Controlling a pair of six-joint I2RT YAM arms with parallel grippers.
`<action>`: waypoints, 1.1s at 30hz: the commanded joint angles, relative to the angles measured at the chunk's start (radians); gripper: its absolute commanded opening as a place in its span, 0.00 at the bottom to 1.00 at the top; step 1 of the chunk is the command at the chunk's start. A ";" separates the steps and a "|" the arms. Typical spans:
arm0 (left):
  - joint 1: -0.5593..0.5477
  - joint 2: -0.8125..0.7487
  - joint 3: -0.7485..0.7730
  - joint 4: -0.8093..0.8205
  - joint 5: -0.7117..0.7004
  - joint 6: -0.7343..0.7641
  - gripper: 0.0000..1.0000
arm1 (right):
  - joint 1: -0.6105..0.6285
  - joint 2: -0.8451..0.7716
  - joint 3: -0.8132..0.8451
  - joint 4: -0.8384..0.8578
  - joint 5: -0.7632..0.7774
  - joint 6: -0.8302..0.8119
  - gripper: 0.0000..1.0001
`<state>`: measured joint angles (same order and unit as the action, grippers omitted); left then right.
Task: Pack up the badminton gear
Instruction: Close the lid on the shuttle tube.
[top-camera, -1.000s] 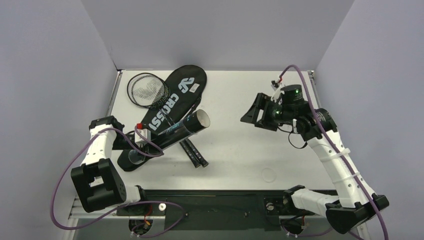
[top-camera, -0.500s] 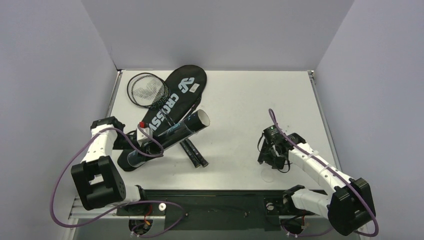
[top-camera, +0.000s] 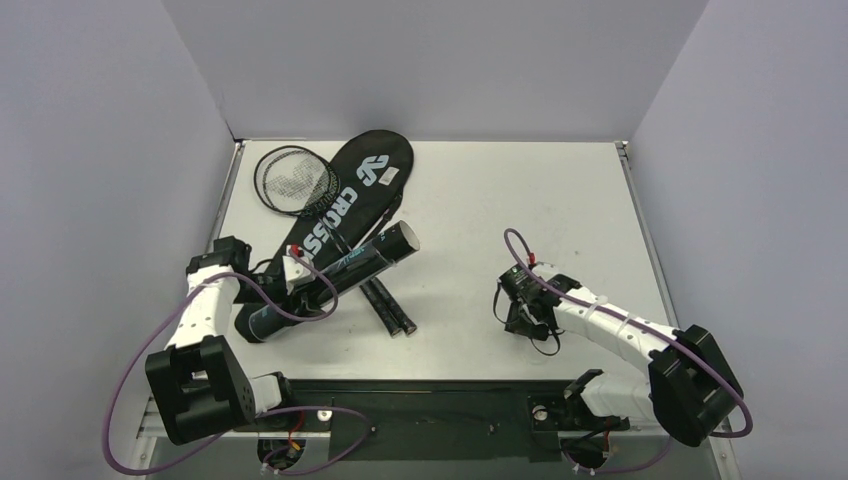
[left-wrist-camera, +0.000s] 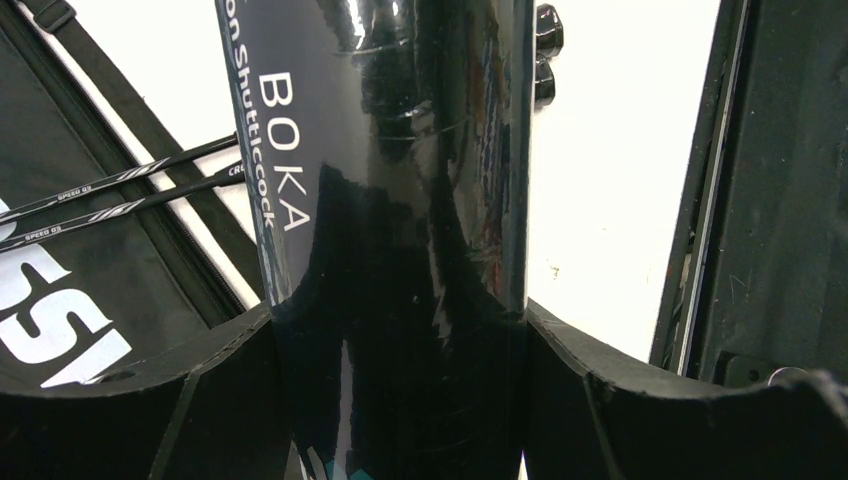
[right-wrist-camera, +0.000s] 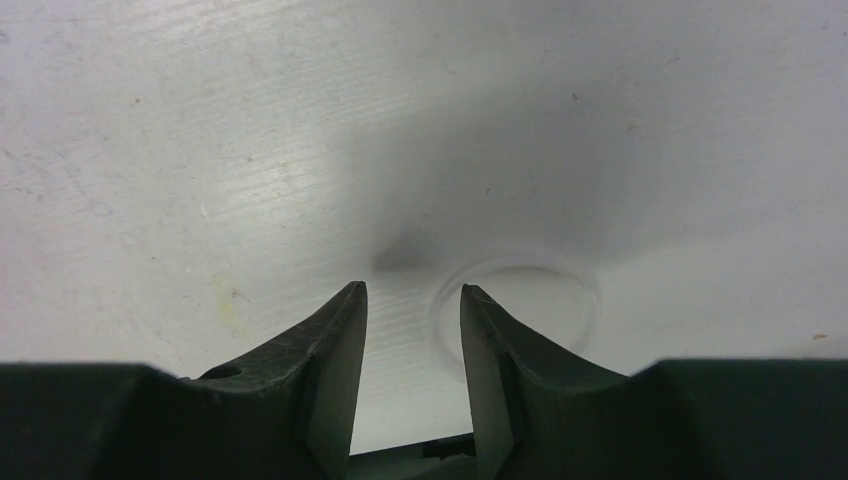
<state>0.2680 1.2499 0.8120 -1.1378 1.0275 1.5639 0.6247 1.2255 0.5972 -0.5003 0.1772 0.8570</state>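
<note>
My left gripper (top-camera: 292, 284) is shut on the long black tube (top-camera: 345, 268), which lies aslant over the black CROSSWAY bag (top-camera: 345, 200); its open end points right. In the left wrist view the tube (left-wrist-camera: 400, 180) fills the gap between both fingers of that gripper (left-wrist-camera: 398, 320). Two rackets lie on the bag, heads (top-camera: 295, 180) at the back left and handles (top-camera: 390, 308) under the tube. My right gripper (top-camera: 520, 312) points down at the table, open and empty (right-wrist-camera: 412, 291). A clear round lid (right-wrist-camera: 530, 300) lies just by its right fingertip. No shuttlecocks show.
The white table (top-camera: 500, 210) is walled at the back and both sides. A black rail (top-camera: 420, 400) runs along the near edge. Racket shafts (left-wrist-camera: 120, 195) and the bag (left-wrist-camera: 80, 310) lie left of the tube in the left wrist view; the rail (left-wrist-camera: 770, 200) is on its right.
My right arm has swung down from high at the back right to low over the near table, by the clear lid. My left gripper has shifted a little with the tube.
</note>
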 joint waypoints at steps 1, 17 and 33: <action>-0.008 0.002 0.014 -0.005 0.037 0.018 0.15 | 0.017 0.003 -0.030 -0.006 0.052 0.034 0.35; -0.016 0.041 0.054 -0.111 0.028 0.124 0.14 | 0.052 0.033 -0.076 0.033 0.040 0.060 0.30; -0.019 0.077 0.084 -0.186 0.038 0.182 0.14 | 0.051 -0.103 0.284 -0.060 -0.104 -0.112 0.00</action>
<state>0.2558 1.3285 0.8551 -1.2739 1.0203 1.7119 0.6693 1.2114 0.7071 -0.5198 0.1581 0.8310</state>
